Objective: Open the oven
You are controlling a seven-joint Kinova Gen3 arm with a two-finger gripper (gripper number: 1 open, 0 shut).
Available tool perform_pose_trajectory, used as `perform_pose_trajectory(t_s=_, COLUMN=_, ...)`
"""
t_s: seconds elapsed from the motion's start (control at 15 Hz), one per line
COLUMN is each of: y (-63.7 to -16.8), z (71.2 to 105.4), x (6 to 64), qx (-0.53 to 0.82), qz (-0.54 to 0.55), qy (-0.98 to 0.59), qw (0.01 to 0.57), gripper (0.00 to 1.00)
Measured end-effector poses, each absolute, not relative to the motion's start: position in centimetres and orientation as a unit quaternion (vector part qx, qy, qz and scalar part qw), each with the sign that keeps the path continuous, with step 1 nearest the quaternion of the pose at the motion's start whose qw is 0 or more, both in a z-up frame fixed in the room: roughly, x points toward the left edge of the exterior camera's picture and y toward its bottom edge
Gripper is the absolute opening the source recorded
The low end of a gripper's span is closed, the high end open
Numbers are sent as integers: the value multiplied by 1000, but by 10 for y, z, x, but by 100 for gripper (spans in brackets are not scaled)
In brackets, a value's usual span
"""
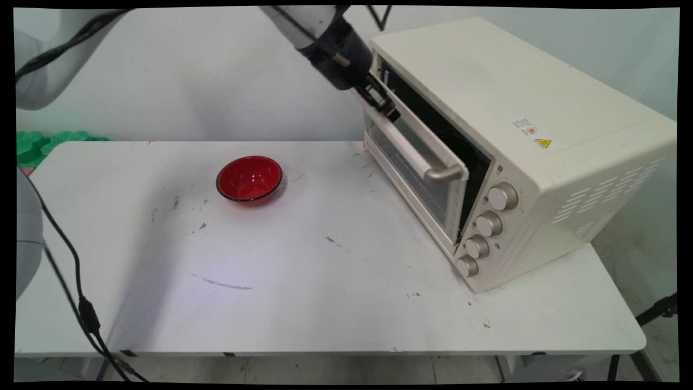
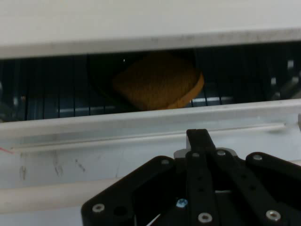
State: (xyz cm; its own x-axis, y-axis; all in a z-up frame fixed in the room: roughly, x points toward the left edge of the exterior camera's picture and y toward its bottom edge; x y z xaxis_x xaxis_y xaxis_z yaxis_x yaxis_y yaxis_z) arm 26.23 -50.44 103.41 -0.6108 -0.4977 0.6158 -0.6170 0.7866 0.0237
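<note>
A: Main view first: where is the gripper (image 1: 387,105)?

B: Against the top edge of the oven door (image 1: 417,162), which stands ajar on the cream toaster oven (image 1: 520,135); the red bowl (image 1: 249,179) sits well apart on the table (image 1: 325,303).

A: And the hand view?

B: Fingers (image 2: 200,141) look pressed together, holding nothing; through the gap a slice of toast (image 2: 157,82) lies on a dark plate (image 2: 101,77), probably on the rack.

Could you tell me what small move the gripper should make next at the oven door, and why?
Probably a short pull outward and down on the door's top edge. The gripper sits at the top of the oven door, which stands only slightly ajar from the toaster oven. Through the narrow gap the hand view shows a slice of toast on a rack inside.
</note>
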Motion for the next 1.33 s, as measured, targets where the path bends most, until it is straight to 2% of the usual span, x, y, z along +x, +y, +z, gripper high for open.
perform_pose_trajectory(t_s=1.33, y=-425, z=962, x=343, qx=289, qz=113, qy=-901, qw=302, gripper=0)
